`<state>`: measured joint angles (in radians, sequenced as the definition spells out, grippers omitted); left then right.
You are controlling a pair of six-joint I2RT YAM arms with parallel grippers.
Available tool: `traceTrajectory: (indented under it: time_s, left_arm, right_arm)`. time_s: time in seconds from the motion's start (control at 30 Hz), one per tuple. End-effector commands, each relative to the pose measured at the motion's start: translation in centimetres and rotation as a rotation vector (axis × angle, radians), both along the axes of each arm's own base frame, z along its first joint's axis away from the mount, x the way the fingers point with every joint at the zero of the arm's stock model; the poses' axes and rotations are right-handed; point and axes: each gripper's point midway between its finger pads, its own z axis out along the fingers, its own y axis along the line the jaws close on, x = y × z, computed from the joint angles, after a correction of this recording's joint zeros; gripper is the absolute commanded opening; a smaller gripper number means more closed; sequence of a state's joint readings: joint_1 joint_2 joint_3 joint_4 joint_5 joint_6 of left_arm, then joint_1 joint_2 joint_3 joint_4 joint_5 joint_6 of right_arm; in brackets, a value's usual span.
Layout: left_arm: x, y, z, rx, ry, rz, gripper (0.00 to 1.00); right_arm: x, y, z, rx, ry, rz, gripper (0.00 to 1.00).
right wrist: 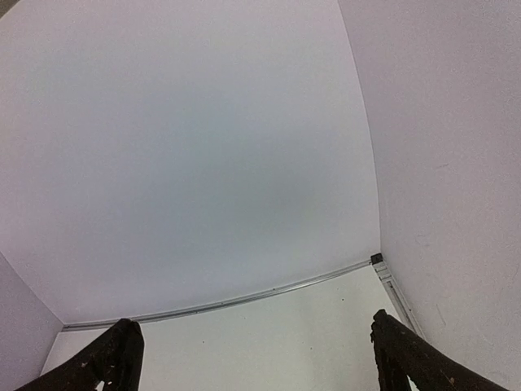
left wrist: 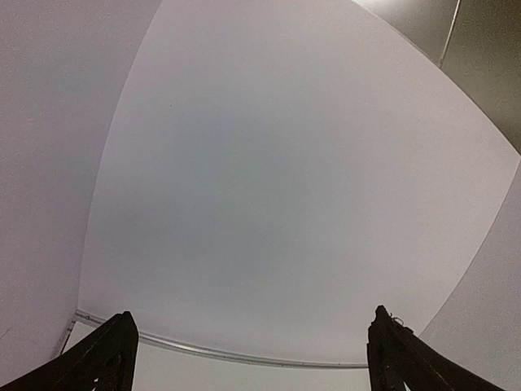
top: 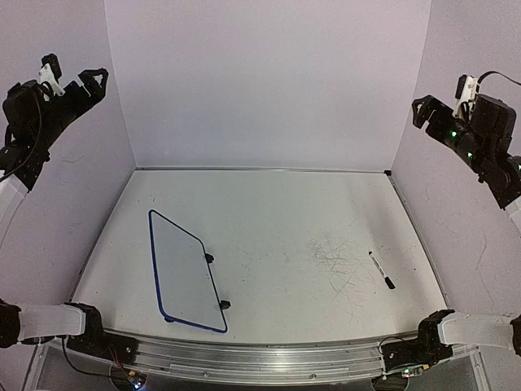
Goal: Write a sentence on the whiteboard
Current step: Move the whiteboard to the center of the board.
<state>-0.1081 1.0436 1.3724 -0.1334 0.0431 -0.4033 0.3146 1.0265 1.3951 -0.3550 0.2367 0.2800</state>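
The whiteboard lies flat on the left half of the table, nearer the near edge than the far wall. Its long axis runs from far-left to near-right, and one short end points away from the arms. Its face shows plain white inside the blue rim, and two black clip feet sit on its right long edge.

A marker lies well apart on the right. It is slanted the same way, with its black end nearer. Grey scribbles mark the table just left of it.

The left gripper hangs high at the left wall. In its wrist view its fingers are spread wide, gripping and touching nothing. The right gripper is raised at the right wall, its fingers likewise wide apart and empty, facing the far wall.
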Motion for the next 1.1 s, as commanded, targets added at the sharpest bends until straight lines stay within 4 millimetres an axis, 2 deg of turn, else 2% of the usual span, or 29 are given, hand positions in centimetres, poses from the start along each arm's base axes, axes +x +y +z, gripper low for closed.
traceTrajectory:
  time_s: [0.0,0.17,0.3,0.43,0.6,0.77,0.9,0.97,1.07]
  left_arm:
    - [-0.1,-0.7,0.5,0.009,-0.001,-0.042,0.99]
    - [0.8,-1.0,-0.6,0.021,0.039,-0.056,0.99]
    - [1.5,-1.4,-1.7,0.037,0.073,-0.073,0.99]
    - [2.1,-1.7,-3.0,0.054,0.120,-0.085,0.99]
    - [2.7,-1.7,-5.0,0.080,0.175,-0.082,1.00]
    - [3.3,-2.0,-6.3,0.098,0.231,-0.096,0.99]
    - [3.3,-2.3,-7.0,0.098,0.251,-0.113,0.99]
    - [3.2,-2.4,-7.3,0.098,0.258,-0.120,0.99]
    - [3.1,-2.5,-7.7,0.100,0.270,-0.127,1.00]
  right_arm:
    - [0.4,0.3,-0.4,0.008,-0.001,0.009,0.98]
    - [2.2,1.3,-2.8,-0.014,0.054,0.037,0.98]
    - [3.8,2.4,-6.0,-0.048,0.101,0.069,0.98]
    - [5.4,5.0,-9.1,-0.091,0.154,0.193,0.98]
    - [7.1,11.5,-14.4,-0.083,0.283,0.486,0.98]
    - [6.7,18.7,-18.2,-0.156,0.330,0.683,0.98]
    - [4.9,25.1,-21.8,-0.277,0.354,0.874,0.98]
    - [3.3,28.3,-23.8,-0.364,0.356,0.986,0.96]
    - [0.7,31.8,-27.0,-0.454,0.363,1.145,0.91]
